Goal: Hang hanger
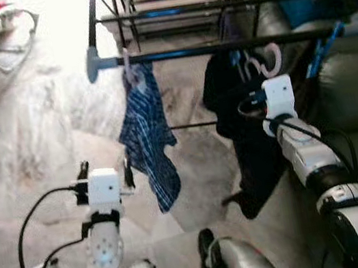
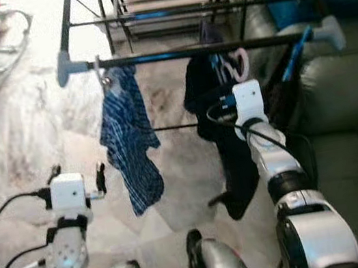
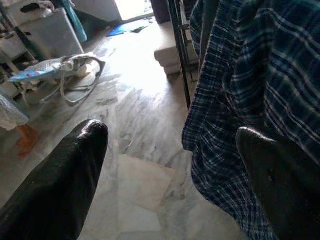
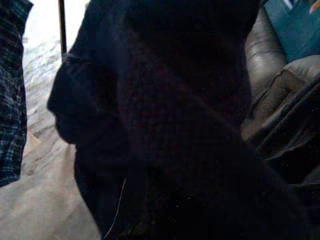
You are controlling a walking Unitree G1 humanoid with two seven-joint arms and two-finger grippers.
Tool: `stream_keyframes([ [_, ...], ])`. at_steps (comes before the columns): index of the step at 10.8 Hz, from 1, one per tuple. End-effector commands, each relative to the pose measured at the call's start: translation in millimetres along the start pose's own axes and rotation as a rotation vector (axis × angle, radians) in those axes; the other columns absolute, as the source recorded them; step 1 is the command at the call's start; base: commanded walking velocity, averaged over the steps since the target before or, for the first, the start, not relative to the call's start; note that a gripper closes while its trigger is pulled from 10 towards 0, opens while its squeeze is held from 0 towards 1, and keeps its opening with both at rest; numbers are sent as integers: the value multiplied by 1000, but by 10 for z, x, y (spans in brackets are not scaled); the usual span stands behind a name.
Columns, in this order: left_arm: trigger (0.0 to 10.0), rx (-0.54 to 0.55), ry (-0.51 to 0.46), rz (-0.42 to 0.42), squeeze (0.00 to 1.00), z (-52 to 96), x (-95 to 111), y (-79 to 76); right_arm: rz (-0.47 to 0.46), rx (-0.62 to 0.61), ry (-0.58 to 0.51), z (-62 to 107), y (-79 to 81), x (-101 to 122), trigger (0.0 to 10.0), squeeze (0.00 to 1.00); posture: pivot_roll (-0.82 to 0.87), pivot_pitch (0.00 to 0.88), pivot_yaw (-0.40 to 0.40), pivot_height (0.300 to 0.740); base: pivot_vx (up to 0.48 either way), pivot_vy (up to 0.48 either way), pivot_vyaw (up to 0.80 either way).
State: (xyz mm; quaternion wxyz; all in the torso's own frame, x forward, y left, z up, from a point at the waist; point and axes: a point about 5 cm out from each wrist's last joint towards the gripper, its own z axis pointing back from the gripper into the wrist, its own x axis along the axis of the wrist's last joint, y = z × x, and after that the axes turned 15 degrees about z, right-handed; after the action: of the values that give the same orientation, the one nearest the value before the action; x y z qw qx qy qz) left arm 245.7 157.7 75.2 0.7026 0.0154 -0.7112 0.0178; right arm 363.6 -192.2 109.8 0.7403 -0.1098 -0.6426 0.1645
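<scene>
- Left wrist view: left gripper (image 3: 170, 165) spread wide, plaid shirt (image 3: 250, 100) just ahead beside one finger.
- Right gripper (image 2: 236, 82) raised against the dark garment (image 2: 226, 146); finger state cannot be told.

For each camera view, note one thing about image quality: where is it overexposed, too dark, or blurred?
Left eye view: floor beyond the drying rack is blown out white. Right eye view: same glare at upper left, and soft overall. Left wrist view: bright doorway glare; the near black fingers are out of focus beside the plaid garment. Right wrist view: very dark, the dark garment showing almost no detail.
</scene>
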Motion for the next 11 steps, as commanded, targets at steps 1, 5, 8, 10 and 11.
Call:
stream_keyframes([
  [1,10000,6,-2,8,0,16,11,18,8,-12,-46,-10,-41,71,10000,0,37,201,-40,740,0,0,0],
  [5,10000,8,24,22,0,6,-17,23,-9,4,-75,153,126,-107,10000,0,34,186,-39,740,0,210,0],
  [8,10000,15,41,28,0,32,-50,17,-25,-24,-92,342,300,-215,10000,0,33,165,-36,740,0,480,0],
  [10,10000,-11,38,16,0,66,-69,-14,-38,-64,-90,437,352,-267,10000,0,40,154,-27,740,0,240,0],
  [11,10000,-10,41,26,0,78,-85,-18,-32,-93,-91,487,348,-302,10000,0,35,126,-15,740,0,0,0],
])
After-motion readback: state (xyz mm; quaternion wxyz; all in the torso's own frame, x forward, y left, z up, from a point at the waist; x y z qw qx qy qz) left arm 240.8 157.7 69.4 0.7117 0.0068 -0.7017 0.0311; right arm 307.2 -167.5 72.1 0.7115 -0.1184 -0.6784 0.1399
